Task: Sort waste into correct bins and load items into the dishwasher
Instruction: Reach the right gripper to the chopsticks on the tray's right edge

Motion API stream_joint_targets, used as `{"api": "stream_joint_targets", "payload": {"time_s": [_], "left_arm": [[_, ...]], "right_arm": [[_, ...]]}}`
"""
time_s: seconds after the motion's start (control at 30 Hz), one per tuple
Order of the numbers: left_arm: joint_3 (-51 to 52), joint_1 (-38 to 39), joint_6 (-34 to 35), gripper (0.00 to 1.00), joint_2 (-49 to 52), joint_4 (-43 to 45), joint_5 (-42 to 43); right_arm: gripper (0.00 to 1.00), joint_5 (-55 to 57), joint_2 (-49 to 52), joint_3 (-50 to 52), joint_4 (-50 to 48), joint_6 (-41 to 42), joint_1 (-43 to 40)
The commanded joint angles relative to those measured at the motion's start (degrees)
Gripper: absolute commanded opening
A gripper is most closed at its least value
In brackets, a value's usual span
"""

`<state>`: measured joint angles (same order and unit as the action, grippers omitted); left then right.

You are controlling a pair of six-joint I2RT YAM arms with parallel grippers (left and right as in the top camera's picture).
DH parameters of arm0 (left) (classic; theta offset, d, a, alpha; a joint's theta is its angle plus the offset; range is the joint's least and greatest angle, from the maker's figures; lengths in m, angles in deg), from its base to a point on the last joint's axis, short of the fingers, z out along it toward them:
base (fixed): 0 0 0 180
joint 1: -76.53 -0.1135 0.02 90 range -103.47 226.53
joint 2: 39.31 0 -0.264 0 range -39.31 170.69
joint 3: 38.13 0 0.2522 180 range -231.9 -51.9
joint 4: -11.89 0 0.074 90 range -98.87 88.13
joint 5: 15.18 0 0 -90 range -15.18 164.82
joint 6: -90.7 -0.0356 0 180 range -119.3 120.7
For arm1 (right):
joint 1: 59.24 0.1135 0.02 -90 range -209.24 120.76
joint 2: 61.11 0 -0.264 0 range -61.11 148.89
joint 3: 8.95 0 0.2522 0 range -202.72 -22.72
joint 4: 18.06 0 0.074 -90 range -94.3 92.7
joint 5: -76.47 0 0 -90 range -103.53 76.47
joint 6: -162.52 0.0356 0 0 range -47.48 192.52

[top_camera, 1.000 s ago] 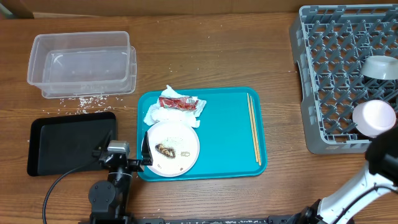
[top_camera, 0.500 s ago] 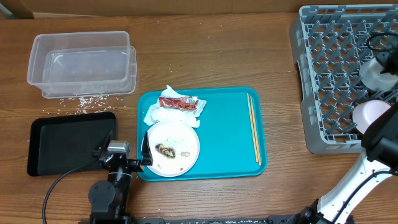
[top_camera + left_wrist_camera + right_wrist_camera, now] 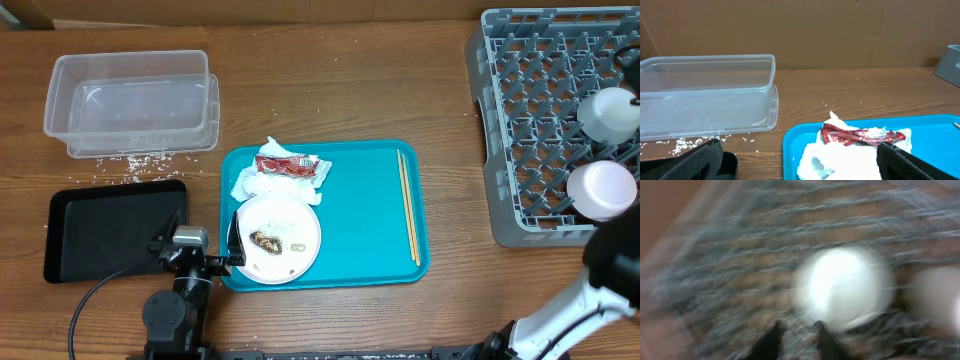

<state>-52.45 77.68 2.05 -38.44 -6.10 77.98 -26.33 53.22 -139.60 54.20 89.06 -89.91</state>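
1. On the teal tray (image 3: 360,170), at its near-left corner, we see the white plate (image 3: 300,220) with a brown lump (image 3: 265,240) on it. The crumpled napkin (image 3: 250,185) with its red wrapper (image 3: 290,164) lies just beyond the plate, touching it. The chopsticks (image 3: 408,205) lie along the tray's right edge.
2. Left of the tray, near but apart, sits the black tray (image 3: 110,230). The clear tub (image 3: 130,100) stands beyond the tray's far-left corner, with loose rice grains (image 3: 135,160) on the table beside it.
3. Right of the tray, well apart, the grey dish rack (image 3: 530,120) holds one white bowl (image 3: 608,115) and a second white bowl (image 3: 602,188), both on the side farthest from the tray.
4. By the tray's near-left corner, we find the left gripper (image 3: 799,147) with its fingers spread wide and nothing between them.
5. Over the rack, away from the tray, the right gripper (image 3: 797,330) shows at the overhead view's right edge and in a blurred wrist view. Its two dark fingers stand apart, holding nothing.
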Motion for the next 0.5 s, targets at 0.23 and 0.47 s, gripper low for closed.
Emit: {"api": "stream_joint_targets", "payload": {"time_s": [0.23, 0.47], "left_arm": [[0.3, 0.2, 0.5, 1.0, -0.6, 0.0, -0.6], [0.3, 0.2, 0.5, 1.0, -0.5, -0.1, -0.6]], "right_arm": [[0.35, -30.9, -10.1, 0.0, 21.8, -10.6, 13.8], [0.74, 4.4, -9.8, 13.3, 26.2, 0.0, 36.2]]}}
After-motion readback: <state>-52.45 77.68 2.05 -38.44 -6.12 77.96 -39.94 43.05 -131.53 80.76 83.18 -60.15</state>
